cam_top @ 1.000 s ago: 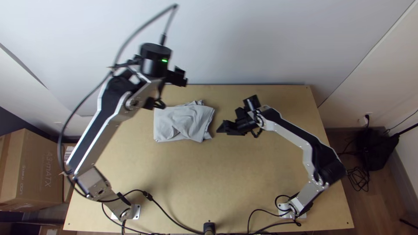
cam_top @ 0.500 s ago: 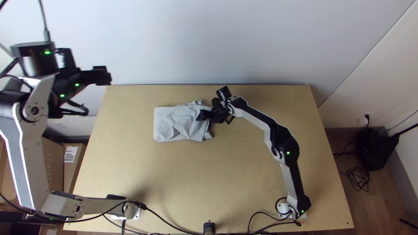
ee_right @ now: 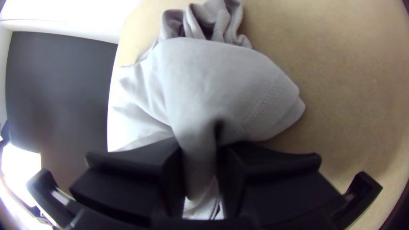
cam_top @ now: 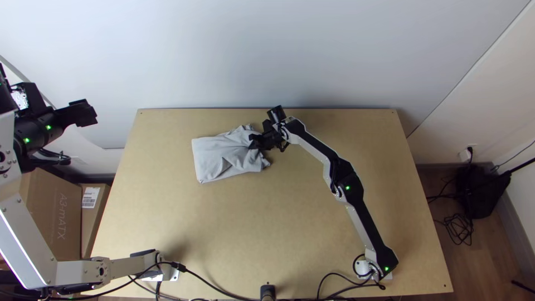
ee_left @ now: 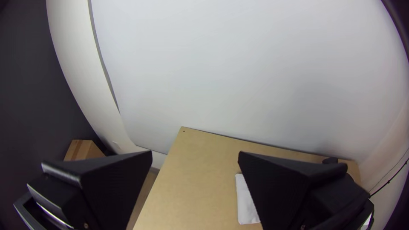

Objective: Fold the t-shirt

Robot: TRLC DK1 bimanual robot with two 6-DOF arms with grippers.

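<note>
The wrinkly grey t-shirt (cam_top: 214, 159) lies folded on the smooth wooden table (cam_top: 290, 223); the right wrist view shows tiny stitches (ee_right: 264, 100); the right gripper (cam_top: 254, 142) pinches a bunched bit; the left gripper (cam_top: 90, 113), fingers spread wide, hangs beyond the table's left edge, its arm bent.

Bright top view, soft shadows on the table (cam_top: 234, 223), white glare — right wrist view — bent edges, dark corners
</note>
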